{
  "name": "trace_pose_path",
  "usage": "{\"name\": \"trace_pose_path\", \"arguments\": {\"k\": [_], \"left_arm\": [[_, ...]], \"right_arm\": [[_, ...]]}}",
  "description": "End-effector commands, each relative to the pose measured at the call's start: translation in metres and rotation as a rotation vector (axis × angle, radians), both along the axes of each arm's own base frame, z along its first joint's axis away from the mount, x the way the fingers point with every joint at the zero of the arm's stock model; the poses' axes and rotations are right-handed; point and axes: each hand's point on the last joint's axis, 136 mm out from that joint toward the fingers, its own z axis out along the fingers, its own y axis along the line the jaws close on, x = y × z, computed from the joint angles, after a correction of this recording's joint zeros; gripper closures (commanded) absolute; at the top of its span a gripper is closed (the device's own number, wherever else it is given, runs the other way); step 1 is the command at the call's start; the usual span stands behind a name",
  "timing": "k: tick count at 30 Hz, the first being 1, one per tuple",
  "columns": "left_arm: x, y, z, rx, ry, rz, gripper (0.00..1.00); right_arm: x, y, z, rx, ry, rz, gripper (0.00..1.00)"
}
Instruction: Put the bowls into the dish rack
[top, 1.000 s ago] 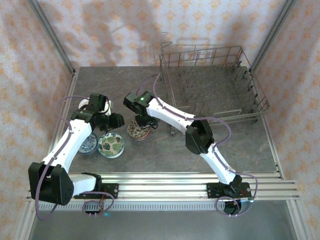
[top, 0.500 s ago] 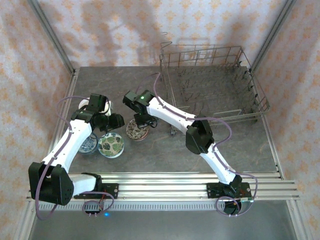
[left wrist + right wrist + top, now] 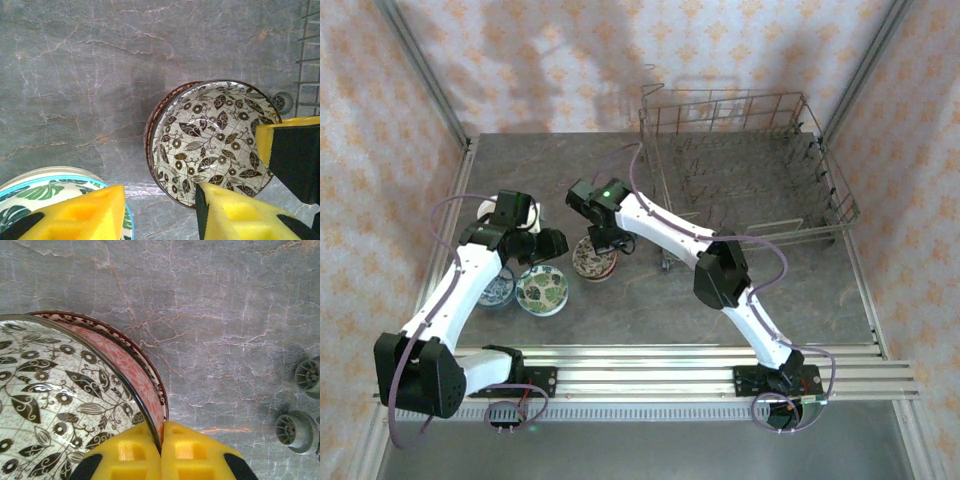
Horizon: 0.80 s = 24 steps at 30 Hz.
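So the right fingers were clamped on the rim of the brown-and-white leaf-patterned ceramic bowl. It was on the grey marbled counter, mid-frame in the top view, just left of the big grey wire dish rack. The left fingers hung apart with nothing between them, by a green leaf-print bowl at lower left.

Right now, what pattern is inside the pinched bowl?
The bowl: brown leaves on white; left wrist view.
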Motion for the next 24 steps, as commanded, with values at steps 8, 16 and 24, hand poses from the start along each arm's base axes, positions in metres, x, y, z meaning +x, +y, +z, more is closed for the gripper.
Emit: {"name": "trace_pose_path", "arguments": {"k": [8,16,24], "left_arm": [[-0.013,0.005,0.029,-0.01,-0.056,0.04,0.57],[-0.003,-0.003,0.072,-0.081,-0.151,0.049,0.55],[0.01,-0.018,0.08,-0.205,-0.18,0.066,0.52]], "right_arm": [[0.005,-0.002,0.078,0.109,-0.172,-0.019,1.0],[0.02,-0.019,0.153,0.146,-0.374,-0.025,1.0],[0.051,-0.057,0.25,0.205,-0.67,-0.09,1.0]]}}
